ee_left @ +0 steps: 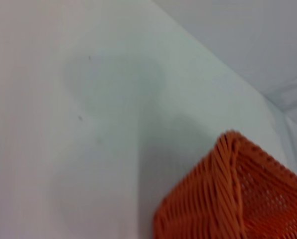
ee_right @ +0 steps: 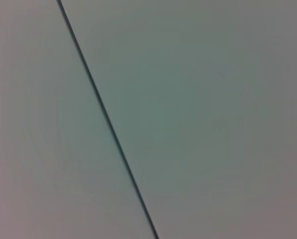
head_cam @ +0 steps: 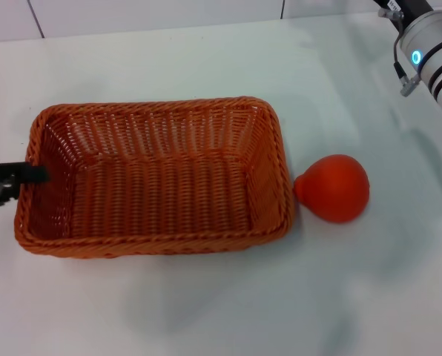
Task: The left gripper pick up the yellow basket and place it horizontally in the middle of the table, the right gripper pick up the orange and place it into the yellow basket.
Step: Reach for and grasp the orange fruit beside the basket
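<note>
Left gripper (head_cam: 30,175) at basket (head_cam: 158,174) left wall, finger over rim, grip unclear. Basket mid-table (head_cam: 206,311), orange (head_cam: 334,188) touching its right wall. Right gripper far right, fingers unseen. Risk: dragging basket rolls orange.

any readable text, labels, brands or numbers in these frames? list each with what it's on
None readable.
Basket: plain weave, no label.
Orange: no sticker or mark.
Table: bare white, no print.
Right arm: a lit blue ring only, not a character; the right claw is out of view.
Left claw, at the basket's left end: plain black, no marking.
Wrist views: no text in either.
</note>
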Controlling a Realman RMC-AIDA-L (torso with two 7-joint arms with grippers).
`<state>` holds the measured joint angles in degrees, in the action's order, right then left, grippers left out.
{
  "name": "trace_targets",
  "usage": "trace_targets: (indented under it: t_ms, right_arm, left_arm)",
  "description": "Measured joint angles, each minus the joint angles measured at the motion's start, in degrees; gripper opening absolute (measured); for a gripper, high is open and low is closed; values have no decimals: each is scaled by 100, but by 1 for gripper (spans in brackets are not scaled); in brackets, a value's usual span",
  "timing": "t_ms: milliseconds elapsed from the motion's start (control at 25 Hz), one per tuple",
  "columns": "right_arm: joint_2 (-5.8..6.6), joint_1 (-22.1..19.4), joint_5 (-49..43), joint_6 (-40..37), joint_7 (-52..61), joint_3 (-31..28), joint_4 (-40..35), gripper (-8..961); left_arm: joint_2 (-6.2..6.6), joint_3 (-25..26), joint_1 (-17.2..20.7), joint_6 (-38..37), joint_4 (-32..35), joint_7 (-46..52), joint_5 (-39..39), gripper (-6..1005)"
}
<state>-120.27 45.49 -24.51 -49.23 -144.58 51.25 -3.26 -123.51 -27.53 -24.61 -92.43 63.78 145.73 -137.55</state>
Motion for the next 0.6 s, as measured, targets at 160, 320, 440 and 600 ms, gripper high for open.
trace_targets:
  t_ms: [160, 320, 440, 600]
  right_arm:
    - [49, -78, -10, -168, 86, 363, -109, 735]
    - [104, -460, -70, -273, 689, 1035, -895, 740]
    - [333, -732, -693, -231, 1736, 1507, -1568, 744]
    - [869, -749, -2782, -281, 3779, 1639, -2150, 742]
  left_arm:
    - [114, 170, 153, 142, 50, -636, 497, 535]
    - [130, 956, 219, 277, -97, -2208, 1540, 534]
    - [21, 1637, 264, 289, -537, -3889, 2611, 535]
    - [-27, 1908, 479, -7, -1787, -6100, 4239, 534]
